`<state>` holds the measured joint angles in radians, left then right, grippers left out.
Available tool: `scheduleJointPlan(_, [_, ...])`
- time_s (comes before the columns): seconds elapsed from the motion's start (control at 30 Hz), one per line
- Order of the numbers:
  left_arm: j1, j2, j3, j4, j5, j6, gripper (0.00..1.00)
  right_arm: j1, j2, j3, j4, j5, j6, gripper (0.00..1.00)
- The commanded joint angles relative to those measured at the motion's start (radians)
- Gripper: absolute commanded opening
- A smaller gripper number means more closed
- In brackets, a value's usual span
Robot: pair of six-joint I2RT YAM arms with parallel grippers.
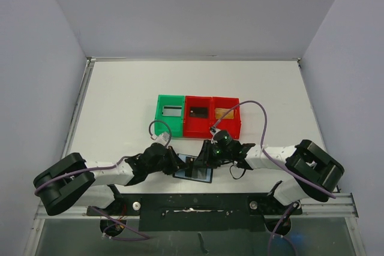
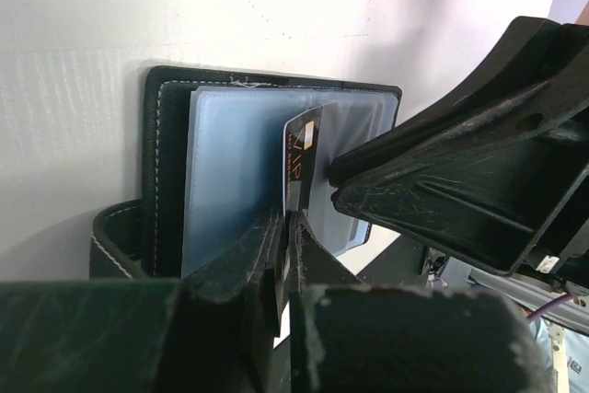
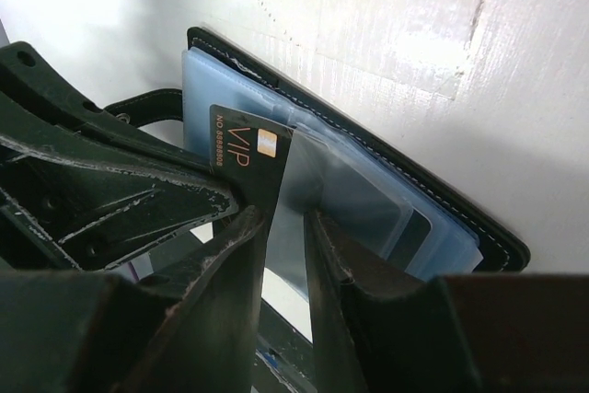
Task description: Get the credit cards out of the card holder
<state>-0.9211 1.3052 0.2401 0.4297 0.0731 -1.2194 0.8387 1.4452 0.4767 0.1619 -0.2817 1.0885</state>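
Observation:
The card holder (image 1: pixel 195 171) lies open on the table between both grippers, its blue-grey pockets (image 2: pixel 235 163) facing up. My left gripper (image 2: pixel 287 220) is shut on a black VIP card (image 2: pixel 299 161) that stands on edge, partly out of a pocket. It also shows in the right wrist view (image 3: pixel 241 146). My right gripper (image 3: pixel 287 223) stands on the wallet with its jaws a little apart, astride a clear pocket leaf (image 3: pixel 299 181). Another dark card (image 3: pixel 419 225) sits in a pocket. In the top view the left gripper (image 1: pixel 177 163) and right gripper (image 1: pixel 207 159) nearly touch.
Three small bins stand in a row behind the wallet: a green bin (image 1: pixel 159 118) with a greyish card, a red bin (image 1: pixel 188 125) with a black card, and a red bin (image 1: pixel 235 125) with a tan-gold card. Grey walls close the table in.

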Motion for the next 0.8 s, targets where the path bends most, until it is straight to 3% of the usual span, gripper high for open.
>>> scheduleJointPlan(0.0, [-0.005, -0.045, 0.035, -0.055, 0.009, 0.026, 0.0, 0.01, 0.015, 0.01, -0.169, 0.104, -0.068, 0.27])
scheduleJointPlan(0.23, [-0.004, -0.13, 0.045, -0.176, -0.034, 0.054, 0.0, 0.01, -0.043, 0.041, -0.197, 0.121, -0.108, 0.3])
scheduleJointPlan(0.5, [-0.005, -0.144, 0.057, -0.19, -0.031, 0.07, 0.0, 0.023, -0.106, 0.115, -0.209, 0.096, -0.154, 0.32])
scheduleJointPlan(0.77, [-0.006, -0.184, 0.068, -0.194, -0.039, 0.093, 0.0, 0.026, -0.213, 0.083, -0.19, 0.174, -0.138, 0.52])
